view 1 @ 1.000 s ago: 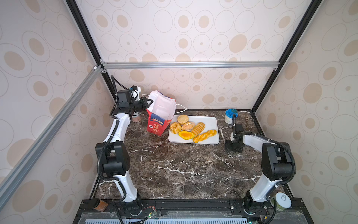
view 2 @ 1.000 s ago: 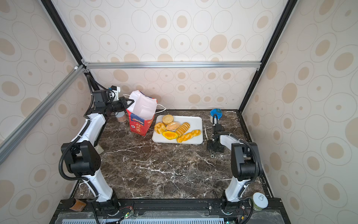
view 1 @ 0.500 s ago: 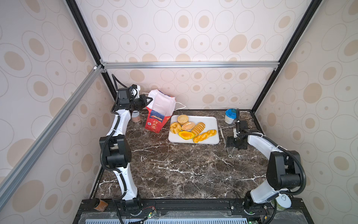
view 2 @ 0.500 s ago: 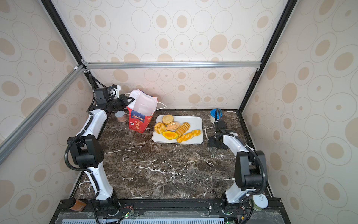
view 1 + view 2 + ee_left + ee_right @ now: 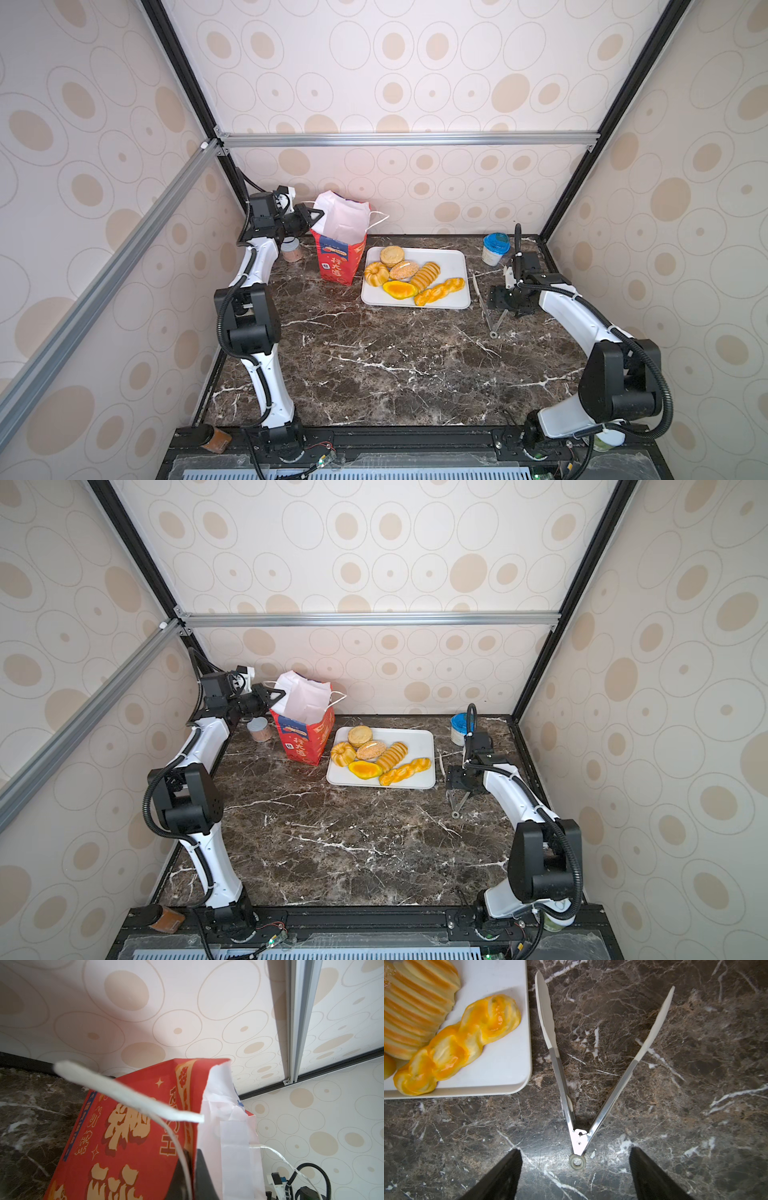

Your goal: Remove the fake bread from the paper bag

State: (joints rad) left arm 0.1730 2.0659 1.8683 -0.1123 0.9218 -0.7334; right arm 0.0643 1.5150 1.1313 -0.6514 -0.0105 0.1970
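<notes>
- The paper bag (image 5: 338, 264) stands upright on the dark marbled surface (image 5: 374, 365) at the back left, just beside the white tray (image 5: 457, 259). It is tall and narrow, red outside and white inside, with a blue label and pale Chinese characters on its front. Its mouth gapes open, and a white cord handle (image 5: 380, 216) loops out toward the back wall. The bottom of the bag is in view.
- The fake bread (image 5: 392, 754) lies on the tray, six glossy golden pieces packed close together:
  - a round flat bun (image 5: 392, 255) at the back
  - a ring cake (image 5: 376, 274) at the edge nearest the bag
  - a seeded oval (image 5: 404, 270) touching the bun
  - a ridged loaf (image 5: 426, 276) in the middle
  - an orange-yellow oval (image 5: 400, 289) at the front
  - a braided twist (image 5: 440, 291) reaching toward the tray's right side
- The left end effector (image 5: 316, 216) is at the bag's upper rim, on the side away from the tray. In the left wrist view its two dark fingers (image 5: 204, 1176) stand close together with the bag's edge and a cord between them — whether they press the paper I cannot tell.
- The right end effector (image 5: 575, 1149) hangs above the metal tongs (image 5: 562, 1084) with its jaws spread wide, holding nothing. The tongs lie open in a V on the surface just beside the tray's right edge.
- A blue-lidded cup (image 5: 494, 249) stands at the back right, and a small pinkish tin (image 5: 291, 251) sits beside the bag under the left arm.
</notes>
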